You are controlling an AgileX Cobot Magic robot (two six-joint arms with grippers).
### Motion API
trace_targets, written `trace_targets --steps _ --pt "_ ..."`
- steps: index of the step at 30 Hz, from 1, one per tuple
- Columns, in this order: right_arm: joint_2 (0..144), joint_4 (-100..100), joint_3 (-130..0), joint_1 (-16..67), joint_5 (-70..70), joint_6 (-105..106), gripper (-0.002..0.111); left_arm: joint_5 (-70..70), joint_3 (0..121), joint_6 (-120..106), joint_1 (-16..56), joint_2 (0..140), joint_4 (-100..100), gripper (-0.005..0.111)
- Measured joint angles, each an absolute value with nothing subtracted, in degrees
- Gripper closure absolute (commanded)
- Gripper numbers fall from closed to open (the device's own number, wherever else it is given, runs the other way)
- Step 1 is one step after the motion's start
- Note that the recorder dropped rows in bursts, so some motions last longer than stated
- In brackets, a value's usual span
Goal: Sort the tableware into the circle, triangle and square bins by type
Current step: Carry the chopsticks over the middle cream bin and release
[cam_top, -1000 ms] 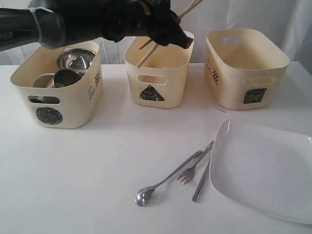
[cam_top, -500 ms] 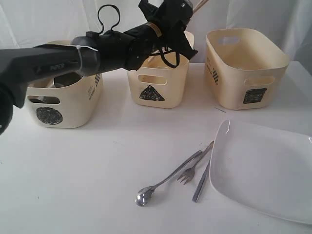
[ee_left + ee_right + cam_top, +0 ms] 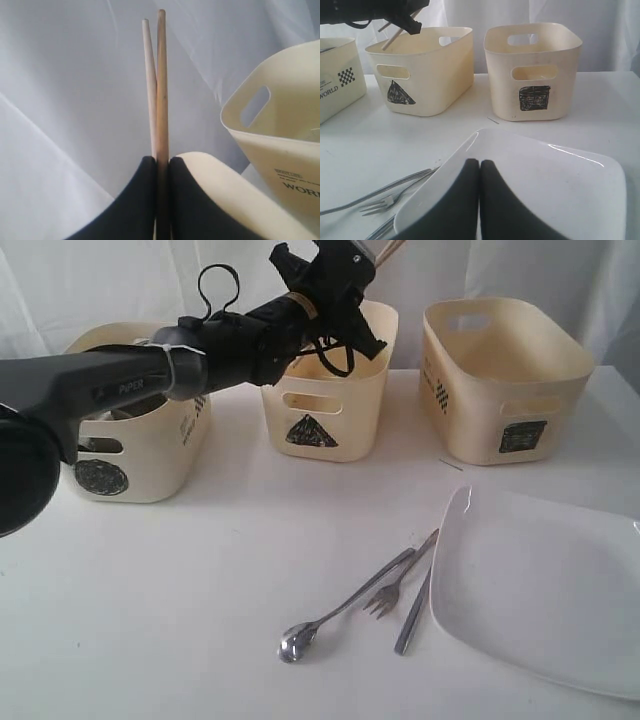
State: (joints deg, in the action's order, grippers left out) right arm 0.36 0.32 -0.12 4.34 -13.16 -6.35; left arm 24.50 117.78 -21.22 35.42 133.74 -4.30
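My left gripper (image 3: 366, 330) hangs over the middle bin with the triangle mark (image 3: 325, 390), shut on a pair of wooden chopsticks (image 3: 160, 90). Their upper ends poke out above the wrist (image 3: 388, 250). In the right wrist view the chopsticks' (image 3: 390, 39) lower ends hover just above that bin's rim (image 3: 430, 70). My right gripper (image 3: 479, 164) is shut and empty, held well above the table at the large white plate (image 3: 560, 190). A spoon (image 3: 330, 615), fork (image 3: 395, 585) and knife (image 3: 415, 610) lie beside the plate (image 3: 540, 590). My left arm mostly hides the inside of the circle bin (image 3: 130, 455).
The square-marked bin (image 3: 500, 380) stands at the back right. A white curtain closes off the back. Bare white tabletop (image 3: 180, 590) stretches in front of the bins on the left. My left arm stretches from the left edge across the circle bin.
My left arm has drawn back and its wrist has turned and sunk a little, so the chopsticks sit lower over the triangle bin. The right gripper's earlier position is not shown.
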Motion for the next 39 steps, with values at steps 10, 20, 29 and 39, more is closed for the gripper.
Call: trace_targets --steps 10,20,29,39 --pt "0.4 0.3 -0.1 4.3 -13.2 -6.4 0.108 24.0 117.8 -21.0 35.4 133.7 -4.3 0.107" --pt "0.4 0.3 -0.1 4.3 -13.2 -6.4 0.108 21.2 117.8 -16.1 35.9 133.7 -4.3 0.107" --pt "0.4 0.3 -0.1 4.3 -13.2 -6.4 0.108 20.7 117.8 -15.7 35.9 133.7 -4.2 0.107" --pt "0.4 0.3 -0.1 4.3 -13.2 -6.4 0.108 16.3 117.8 -17.8 37.6 133.5 -4.2 0.107"
